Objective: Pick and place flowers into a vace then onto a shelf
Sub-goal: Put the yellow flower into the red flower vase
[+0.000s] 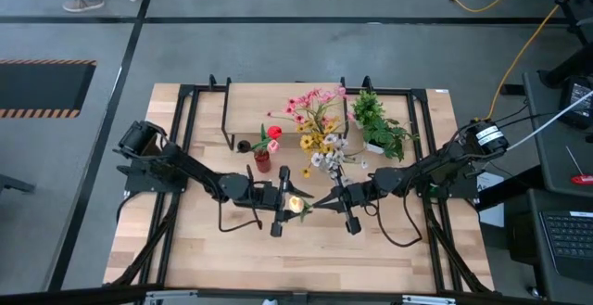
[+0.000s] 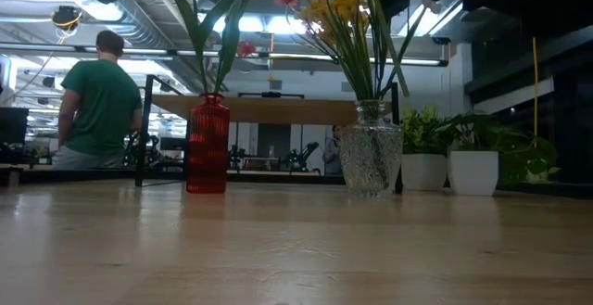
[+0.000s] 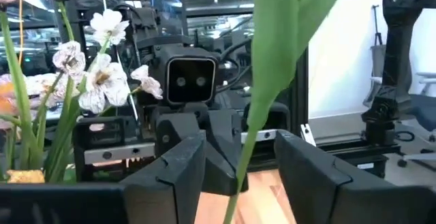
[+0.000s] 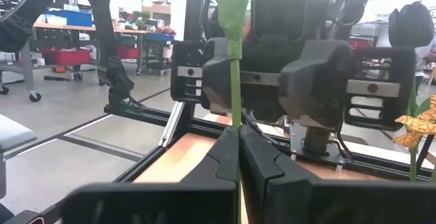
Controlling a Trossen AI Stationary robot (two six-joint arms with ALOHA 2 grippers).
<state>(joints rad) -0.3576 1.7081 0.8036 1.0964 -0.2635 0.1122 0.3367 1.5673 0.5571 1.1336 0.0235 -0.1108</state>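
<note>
Met nose to nose over the middle of the table point(image 1: 185, 240), left gripper point(image 1: 295, 203) and right gripper point(image 1: 326, 200), with a yellow-bloomed flower point(image 1: 296, 204) between them. Right gripper's fingers point(image 4: 228, 157) pressed together on the green stem point(image 4: 236, 88). Left gripper's fingers point(image 3: 178, 163) spread apart, stem between them, untouched. Stood behind: a red vase point(image 2: 208, 145) with one red and one pink flower point(image 1: 273, 133), a glass vase point(image 2: 372, 149) packed with a pink, yellow and white bunch point(image 1: 317, 124), potted green plants point(image 1: 380, 125) beside it. Sat at the far edge of the table, the shelf point(image 1: 283, 101).
</note>
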